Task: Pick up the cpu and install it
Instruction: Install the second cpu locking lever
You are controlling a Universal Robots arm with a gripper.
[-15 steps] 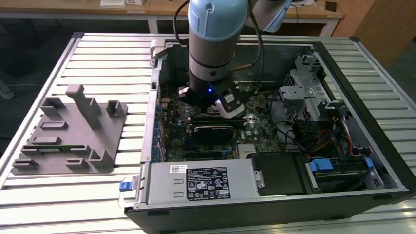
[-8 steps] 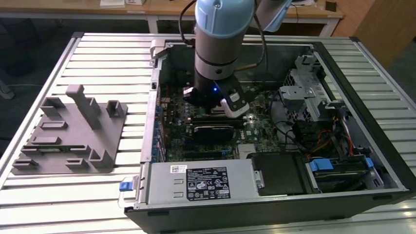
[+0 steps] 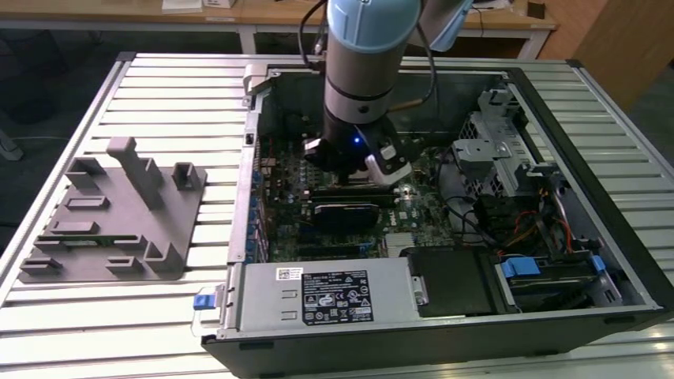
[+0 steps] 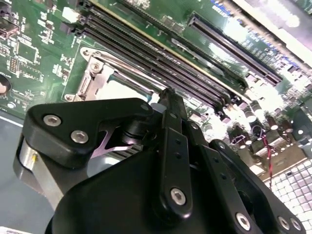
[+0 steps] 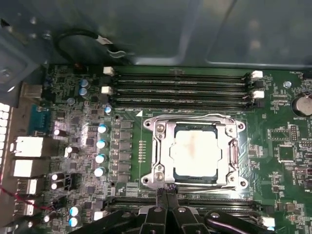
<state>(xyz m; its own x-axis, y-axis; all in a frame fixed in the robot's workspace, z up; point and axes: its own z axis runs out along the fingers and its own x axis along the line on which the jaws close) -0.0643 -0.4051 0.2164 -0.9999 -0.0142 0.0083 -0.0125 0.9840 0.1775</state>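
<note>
Gripper (image 5: 165, 191) hovers beside cpu (image 5: 197, 150) seated in socket (image 5: 161, 158).

Arm: the light-blue and silver jointed robot arm (image 3: 361, 55) comes down near-vertically from above, its wrist section pointing straight down.
Wrist: a black wrist block (image 3: 353, 146) with a small blue light sits below the silver sleeve, with grey-white brackets on either side of it.
Gripper: the black two-finger linkage gripper (image 5: 165, 191) hangs at the arm's lower end, tips pointing down.
Fingers: in both wrist views the thin black fingertips (image 4: 170, 97) meet, pressed together with no gap and nothing between them.
Linkage: black bolted link plates (image 4: 85, 124) fan out behind the tips toward the gripper body.
</note>
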